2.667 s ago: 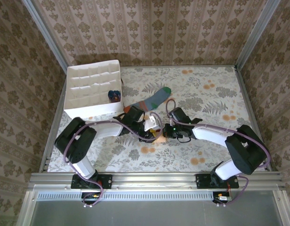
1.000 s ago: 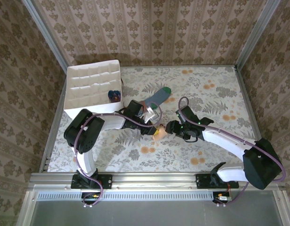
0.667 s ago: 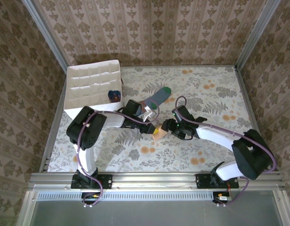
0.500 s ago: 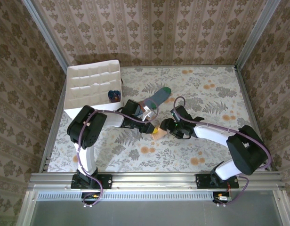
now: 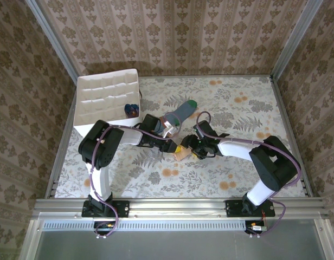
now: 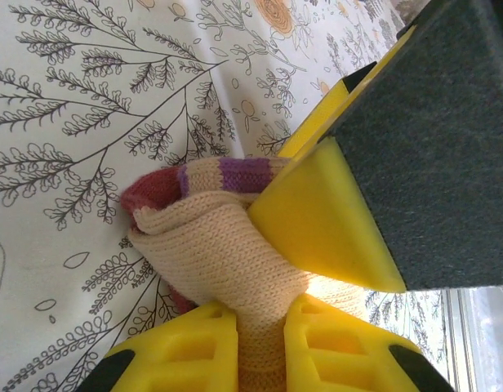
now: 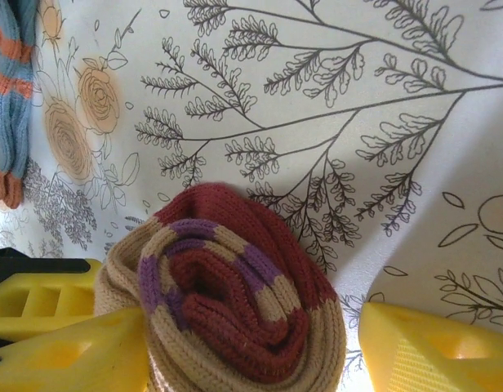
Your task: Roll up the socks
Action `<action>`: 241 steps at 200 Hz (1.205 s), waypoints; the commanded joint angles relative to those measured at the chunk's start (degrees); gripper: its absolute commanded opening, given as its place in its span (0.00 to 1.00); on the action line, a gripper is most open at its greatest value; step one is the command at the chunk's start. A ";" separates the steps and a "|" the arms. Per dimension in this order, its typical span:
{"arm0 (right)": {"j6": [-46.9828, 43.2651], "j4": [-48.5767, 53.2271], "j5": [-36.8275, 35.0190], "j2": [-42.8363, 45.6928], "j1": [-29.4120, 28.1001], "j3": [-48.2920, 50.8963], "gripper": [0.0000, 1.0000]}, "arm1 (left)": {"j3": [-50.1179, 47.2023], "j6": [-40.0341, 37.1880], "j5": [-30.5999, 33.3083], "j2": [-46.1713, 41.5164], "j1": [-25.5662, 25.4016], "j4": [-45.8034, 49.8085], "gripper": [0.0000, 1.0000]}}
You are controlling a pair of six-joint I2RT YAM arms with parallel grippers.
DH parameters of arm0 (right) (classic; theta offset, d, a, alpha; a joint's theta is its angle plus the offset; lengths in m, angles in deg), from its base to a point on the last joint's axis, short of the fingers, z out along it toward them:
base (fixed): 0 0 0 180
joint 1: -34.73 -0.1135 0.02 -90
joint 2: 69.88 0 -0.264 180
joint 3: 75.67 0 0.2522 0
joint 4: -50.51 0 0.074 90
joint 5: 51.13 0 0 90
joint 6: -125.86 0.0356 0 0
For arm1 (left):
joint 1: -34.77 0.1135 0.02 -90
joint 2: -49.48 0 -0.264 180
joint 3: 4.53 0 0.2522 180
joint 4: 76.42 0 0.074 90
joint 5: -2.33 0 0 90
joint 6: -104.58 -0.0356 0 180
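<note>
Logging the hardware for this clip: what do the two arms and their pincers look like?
The left arm and right arm share one build: white shells, black joint housings, and a mauve cable looped along each. The left pincer and right pincer have bright yellow moulded fingers with hollow ribbed pockets.

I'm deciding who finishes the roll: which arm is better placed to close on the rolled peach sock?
Right, probably. The right tool stands open astride the rolled peach sock, a finger on each side, while the left tool is shut on the sock's loose end, so it is occupied.
</note>
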 commanded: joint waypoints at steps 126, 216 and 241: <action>5.10 -12.15 3.35 -13.52 -3.00 -3.20 0.22 | 0.64 -4.61 2.64 1.52 -0.28 5.61 0.14; -17.41 -6.63 -9.03 1.83 -3.52 -7.12 0.01 | 1.16 -21.42 7.72 -19.76 4.56 15.53 1.00; -22.98 -4.79 -12.18 4.76 -3.52 -9.05 0.01 | -3.96 -19.55 16.70 -28.83 6.55 8.40 1.00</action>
